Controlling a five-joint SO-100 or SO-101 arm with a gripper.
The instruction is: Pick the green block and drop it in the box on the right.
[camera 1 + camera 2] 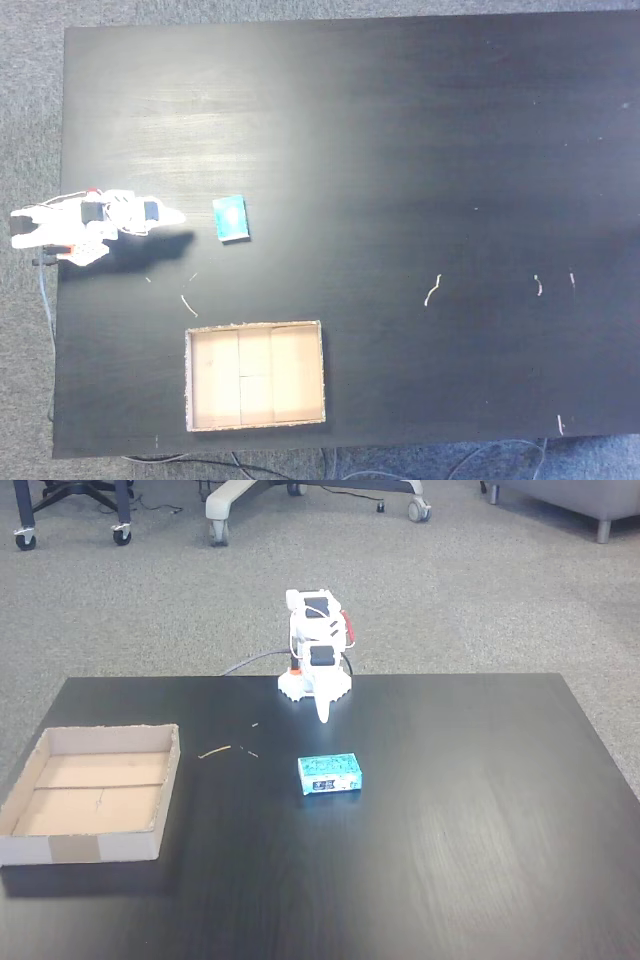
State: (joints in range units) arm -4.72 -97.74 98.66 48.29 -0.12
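Note:
The green block point(231, 218) lies flat on the black table point(420, 150), small and teal with a paler centre; it also lies in front of the arm point(330, 774). My white gripper point(175, 217) points toward it from the table's left edge, a short gap away, folded low over the arm's base point(324, 717). Its fingers come together in a point and look shut, holding nothing. The box point(256, 375), a shallow tan cardboard tray, sits near the table's front edge, at the far left in a fixed view point(95, 795), and nothing lies inside it.
Thin pale scraps point(432, 290) point(188, 305) lie scattered on the table, some between block and box. Office chair bases point(300, 492) stand on the grey carpet behind the arm. A cable point(47, 310) runs down from the base.

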